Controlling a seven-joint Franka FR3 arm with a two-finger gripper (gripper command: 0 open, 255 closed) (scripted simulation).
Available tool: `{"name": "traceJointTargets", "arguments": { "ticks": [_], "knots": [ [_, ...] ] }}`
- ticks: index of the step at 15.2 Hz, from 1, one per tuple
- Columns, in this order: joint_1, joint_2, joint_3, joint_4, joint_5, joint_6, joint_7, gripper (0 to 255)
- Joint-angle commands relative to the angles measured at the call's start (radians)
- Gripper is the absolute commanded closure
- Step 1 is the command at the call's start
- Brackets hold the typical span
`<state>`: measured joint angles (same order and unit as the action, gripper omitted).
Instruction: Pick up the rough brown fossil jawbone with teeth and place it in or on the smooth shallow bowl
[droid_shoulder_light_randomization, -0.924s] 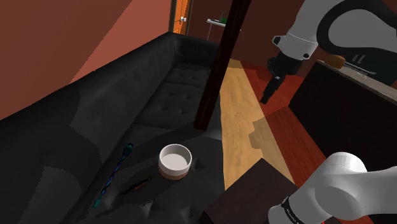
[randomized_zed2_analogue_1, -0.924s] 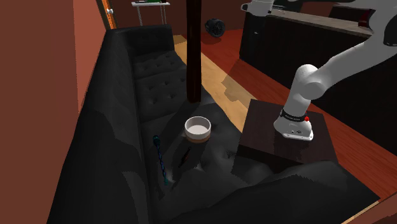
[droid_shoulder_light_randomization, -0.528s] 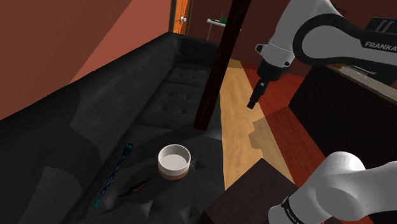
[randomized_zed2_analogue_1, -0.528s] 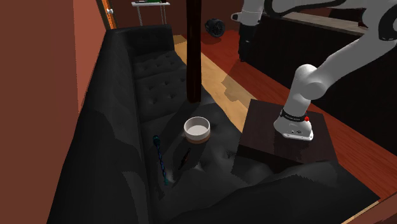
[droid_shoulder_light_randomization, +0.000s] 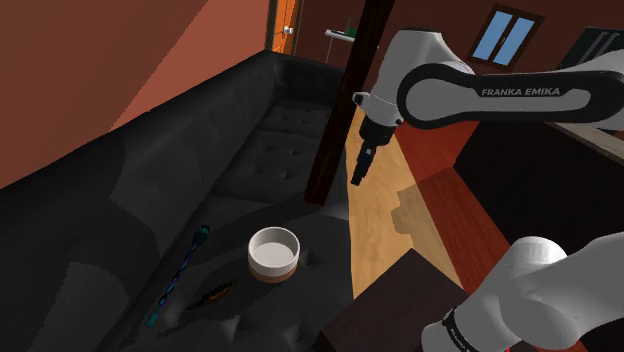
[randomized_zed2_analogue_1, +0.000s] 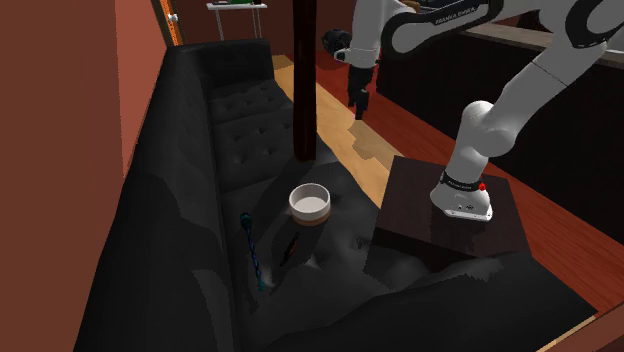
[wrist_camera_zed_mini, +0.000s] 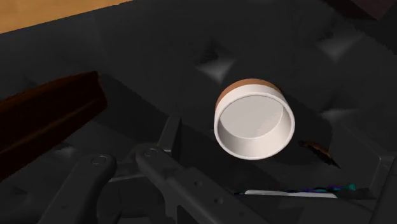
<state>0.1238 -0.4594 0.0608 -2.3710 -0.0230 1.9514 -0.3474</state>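
Sitting on black sofa (droid_shoulder_light_randomization: 120, 200), white bowl (droid_shoulder_light_randomization: 274, 252), jawbone (droid_shoulder_light_randomization: 212, 293) near it.

This looks like a living room in a home. A long black sofa (droid_shoulder_light_randomization: 200, 190) with soft, buttoned cushions runs along a red-brown wall (droid_shoulder_light_randomization: 120, 60). Next to the sofa the floor (droid_shoulder_light_randomization: 375, 200) is made of light wood boards, and farther out it turns dark red. A tall dark wooden post (droid_shoulder_light_randomization: 345, 100) stands at the edge of the sofa. At the far end there is an orange door (droid_shoulder_light_randomization: 290, 15) with a knob, and a little white table (randomized_zed2_analogue_1: 237, 7). A window (droid_shoulder_light_randomization: 508, 35) with blue glass sits high on the back wall.
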Motion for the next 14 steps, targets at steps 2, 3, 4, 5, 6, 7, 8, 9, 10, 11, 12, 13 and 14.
{"name": "traceJointTargets", "arguments": {
  "ticks": [2, 3, 4, 5, 6, 7, 8, 9, 10, 11, 12, 13, 14],
  "knots": [
    [0.023, 0.094, 0.005, 0.009, 0.006, 0.081, -0.050, 0],
    [0.030, 0.127, 0.008, 0.015, 0.007, 0.105, -0.065, 0],
    [0.037, 0.160, 0.011, 0.023, 0.009, 0.129, -0.081, 0],
    [0.044, 0.194, 0.015, 0.031, 0.011, 0.151, -0.096, 0],
    [0.051, 0.227, 0.019, 0.040, 0.012, 0.173, -0.111, 0],
    [0.057, 0.261, 0.023, 0.050, 0.014, 0.195, -0.126, 0],
    [0.064, 0.294, 0.027, 0.061, 0.014, 0.215, -0.140, 0],
    [0.071, 0.328, 0.032, 0.073, 0.015, 0.234, -0.154, 0],
    [0.077, 0.361, 0.037, 0.086, 0.015, 0.253, -0.169, 0],
    [0.083, 0.395, 0.042, 0.099, 0.015, 0.271, -0.182, 0],
    [0.089, 0.428, 0.048, 0.113, 0.015, 0.288, -0.196, 0],
    [0.095, 0.462, 0.054, 0.127, 0.014, 0.304, -0.209, 0],
    [0.101, 0.495, 0.060, 0.143, 0.012, 0.320, -0.222, 0]
  ]
}}
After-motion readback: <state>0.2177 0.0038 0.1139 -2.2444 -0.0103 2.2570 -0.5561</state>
